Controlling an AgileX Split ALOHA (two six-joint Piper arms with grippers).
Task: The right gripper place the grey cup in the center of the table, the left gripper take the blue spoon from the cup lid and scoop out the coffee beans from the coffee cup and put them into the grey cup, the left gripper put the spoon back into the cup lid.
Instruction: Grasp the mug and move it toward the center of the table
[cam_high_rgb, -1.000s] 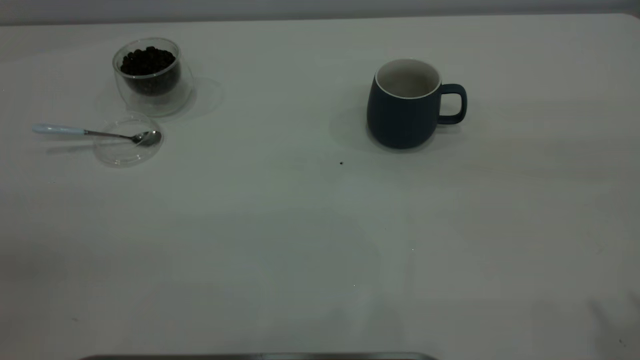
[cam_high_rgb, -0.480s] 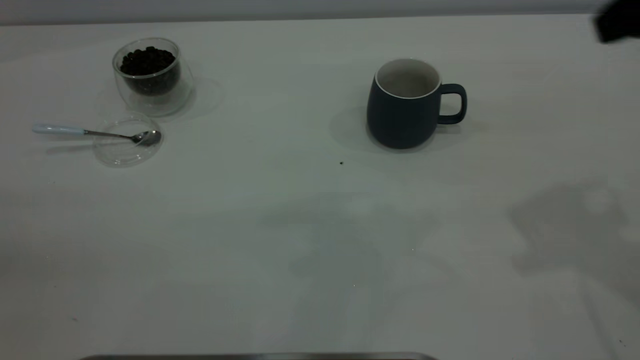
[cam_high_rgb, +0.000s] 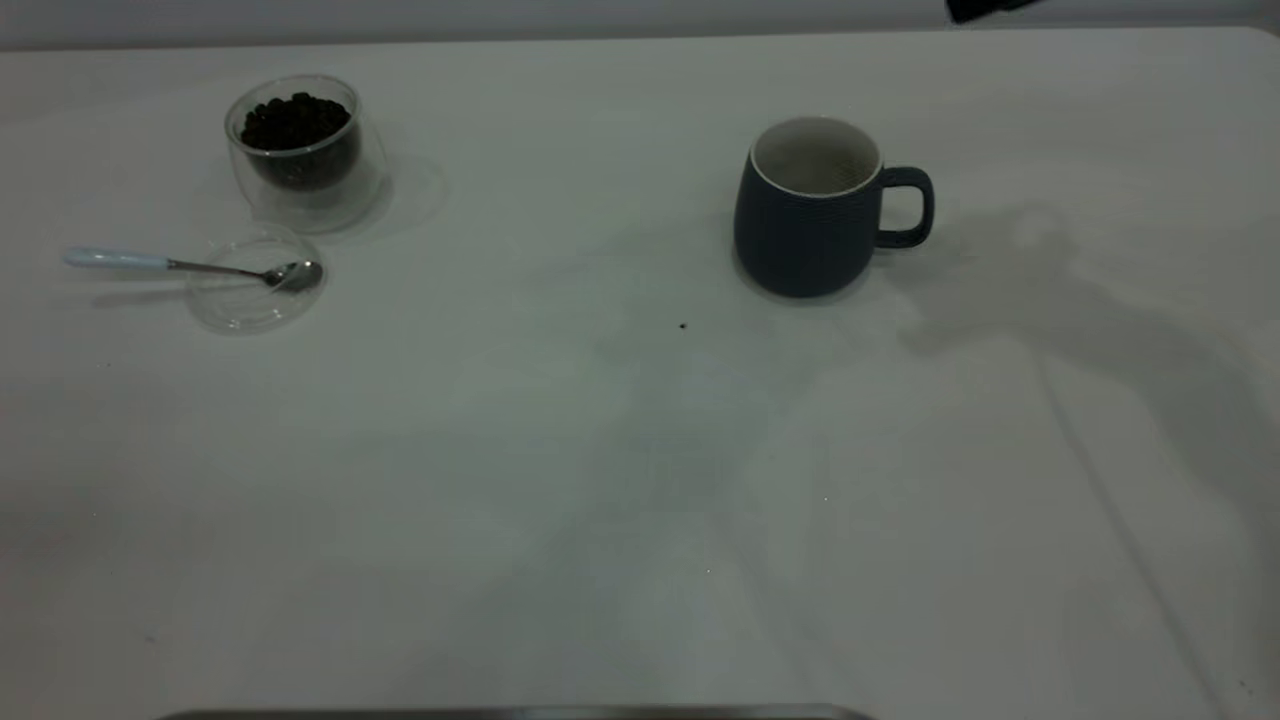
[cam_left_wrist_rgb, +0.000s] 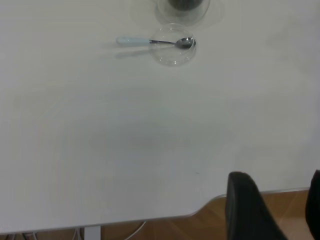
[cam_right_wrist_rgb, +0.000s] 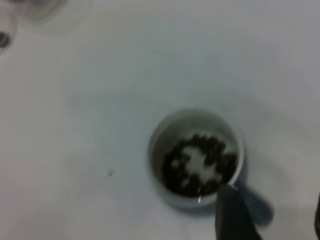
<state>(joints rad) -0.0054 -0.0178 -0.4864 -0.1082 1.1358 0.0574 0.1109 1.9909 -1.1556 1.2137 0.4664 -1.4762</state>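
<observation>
1. far left of the grey cup (cam_high_rgb: 805, 225): the coffee cup (cam_high_rgb: 305, 150) is full of coffee beans (cam_high_rgb: 295, 122). just in front of it the blue spoon (cam_high_rgb: 190, 265) lies with its bowl in the cup lid (cam_high_rgb: 245, 305).
2. left claw (cam_left_wrist_rgb: 280, 210): released and empty, off the table (cam_high_rgb: 600, 500) edge, well away from the spoon.
3. the grey cup stands upright, right of table centre, handle pointing away from the coffee cup. some dark beans are in its bottom, so scooping looks done or partly done.
4. right claw (cam_right_wrist_rgb: 275, 220): released, empty, hanging above the cup by its handle.
5. open table on every side of the cup; only a dark speck (cam_high_rgb: 683, 325) nearby.
</observation>
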